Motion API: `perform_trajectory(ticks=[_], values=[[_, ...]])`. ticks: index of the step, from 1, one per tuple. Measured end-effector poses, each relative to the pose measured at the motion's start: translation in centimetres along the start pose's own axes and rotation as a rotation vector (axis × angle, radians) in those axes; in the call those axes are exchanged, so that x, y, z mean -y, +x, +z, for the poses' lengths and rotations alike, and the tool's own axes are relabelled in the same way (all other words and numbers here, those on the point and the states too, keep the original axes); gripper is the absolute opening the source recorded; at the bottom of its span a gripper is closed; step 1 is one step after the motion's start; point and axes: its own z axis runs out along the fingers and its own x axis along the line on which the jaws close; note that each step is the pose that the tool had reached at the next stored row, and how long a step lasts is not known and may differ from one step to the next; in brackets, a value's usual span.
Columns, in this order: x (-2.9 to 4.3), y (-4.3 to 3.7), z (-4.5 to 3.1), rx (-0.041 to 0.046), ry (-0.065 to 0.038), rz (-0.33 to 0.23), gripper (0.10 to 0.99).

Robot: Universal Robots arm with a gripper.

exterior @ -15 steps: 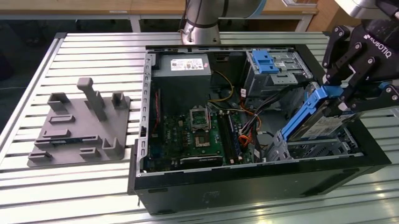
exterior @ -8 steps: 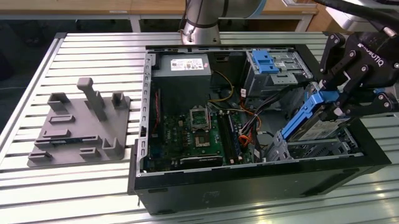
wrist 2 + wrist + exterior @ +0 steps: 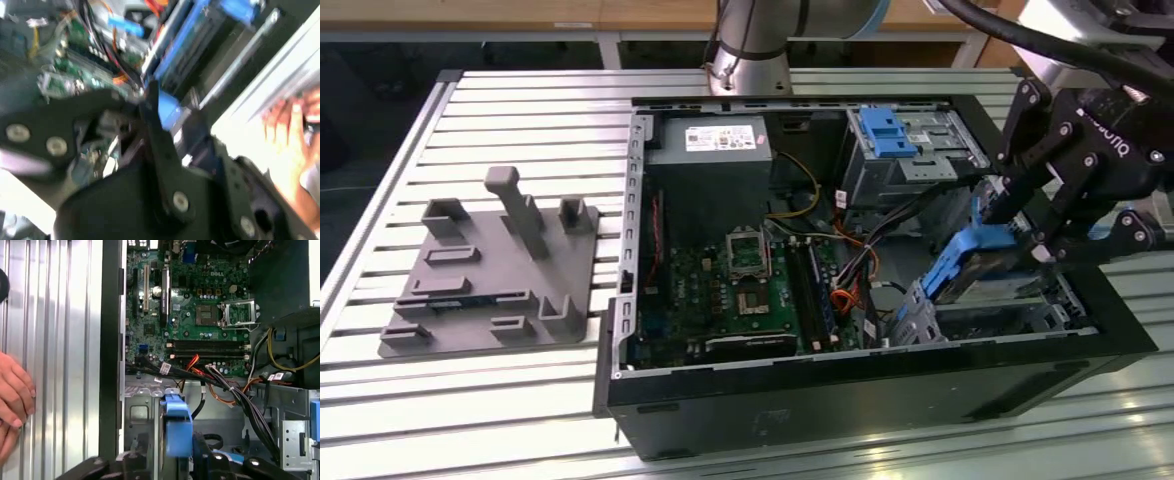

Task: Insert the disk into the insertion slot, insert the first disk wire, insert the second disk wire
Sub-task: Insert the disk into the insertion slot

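One disk, blue-framed, clamped between the fingers of the gripper at four o'clock of the open computer case in the exterior view, just above the insertion slot. Long axis tilted, roughly one o'clock to seven o'clock, lower end dipping toward the silver cage, upper blue end nearest the fingers. Well apart, at one o'clock of the case: taller bay with a blue latch. At nine o'clock of the cage: motherboard. Far out at nine o'clock of the case: grey fixture on the slatted table.

In the second wrist view, blurred: blue end of the disk nipped by the gripper, long axis leading away from the camera into the case. Outside the case wall, a hand.

In the first wrist view: disk seen end-on, pointing into the insertion slot, gripper closed on it. Just beside the cage, a wire bundle; on the table, a hand.

Judged step: seating the disk. To do it well: square the blue rails with the cage walls, take out the tilt before pushing, press along the long axis only, keep the wire bundle clear of the mouth.
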Motion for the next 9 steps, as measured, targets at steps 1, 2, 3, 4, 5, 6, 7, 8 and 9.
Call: perform_trajectory(ticks=[1,2,3,4,5,6,7,8,9], values=[[0.00,0.00,0.00,0.0001,0.000,0.000,0.431],[0.00,0.01,0.00,-0.0002,0.000,0.000,0.494],[0.00,0.00,0.01,0.0002,0.000,0.000,0.494],[0.00,0.00,0.02,0.0003,0.000,0.000,0.557],[0.00,0.00,0.02,0.0003,0.000,0.000,0.557],[0.00,0.00,0.01,0.0003,0.000,0.000,0.557],[0.00,0.00,0.02,0.0003,0.000,0.000,0.557],[0.00,0.00,0.02,0.0003,0.000,0.000,0.557],[0.00,0.00,0.02,0.0003,0.000,0.000,0.557]])
